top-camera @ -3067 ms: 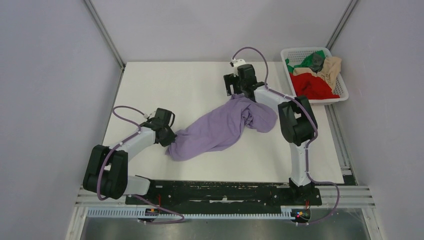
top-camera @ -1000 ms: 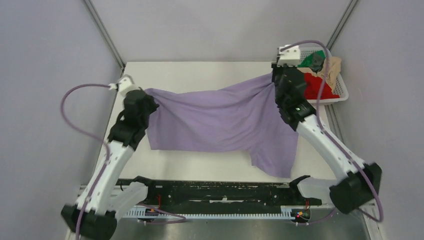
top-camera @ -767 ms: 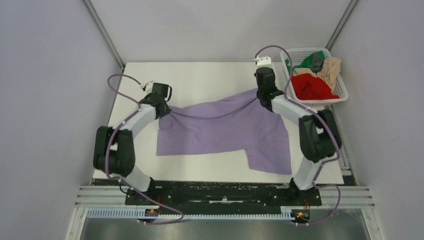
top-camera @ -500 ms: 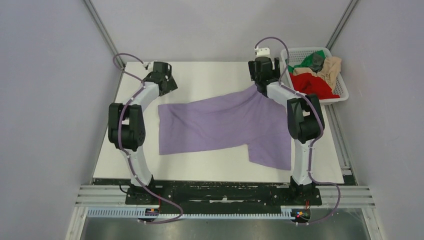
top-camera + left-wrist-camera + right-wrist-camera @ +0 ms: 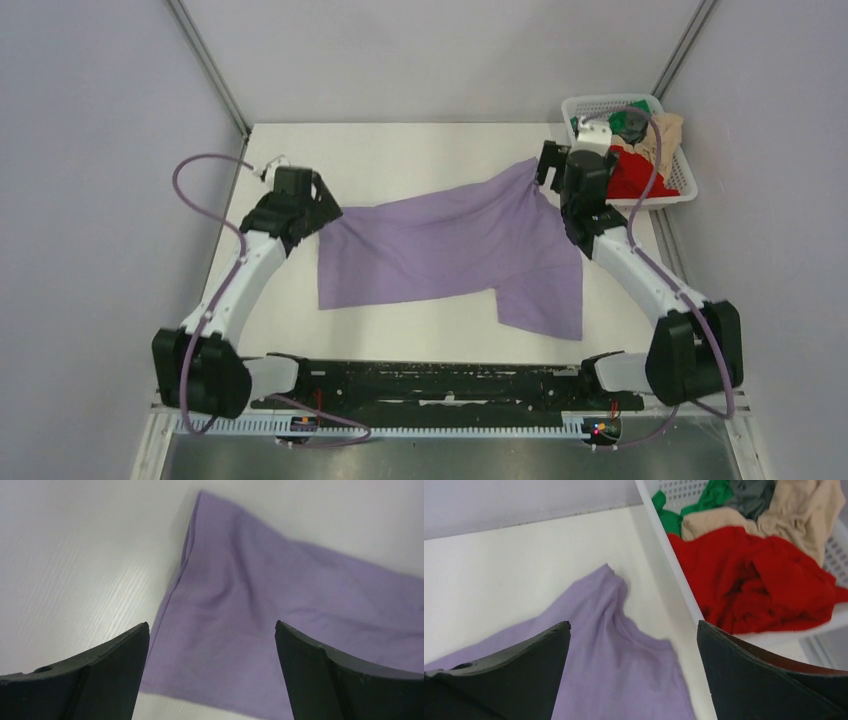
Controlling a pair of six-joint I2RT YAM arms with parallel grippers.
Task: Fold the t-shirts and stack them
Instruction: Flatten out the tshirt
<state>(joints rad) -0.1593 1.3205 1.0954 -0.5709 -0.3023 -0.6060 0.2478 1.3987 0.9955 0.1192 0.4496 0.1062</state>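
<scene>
The lavender t-shirt (image 5: 450, 250) lies spread on the white table, its far right corner bunched into a peak and one flap reaching toward the near edge. My left gripper (image 5: 320, 208) hovers open over its far left corner, with cloth (image 5: 260, 620) below the wide-apart fingers (image 5: 211, 625) and nothing between them. Open too, my right gripper (image 5: 552, 168) hangs above the peaked right corner (image 5: 614, 650), jaws (image 5: 634, 624) wide and empty. Red (image 5: 764, 580), beige (image 5: 794, 510), green (image 5: 709, 495) and dark grey (image 5: 751, 492) t-shirts sit crumpled in the basket.
The white lattice basket (image 5: 577, 104) stands at the table's far right corner, its rim (image 5: 669, 550) just right of my right gripper. Grey walls close in on the table on three sides. The arm bases sit on a black rail along the near edge.
Both grippers opened and let go of the lavender shirt's far corners. The shirt dropped flat onto the table, and both arms drew back a little above it.
</scene>
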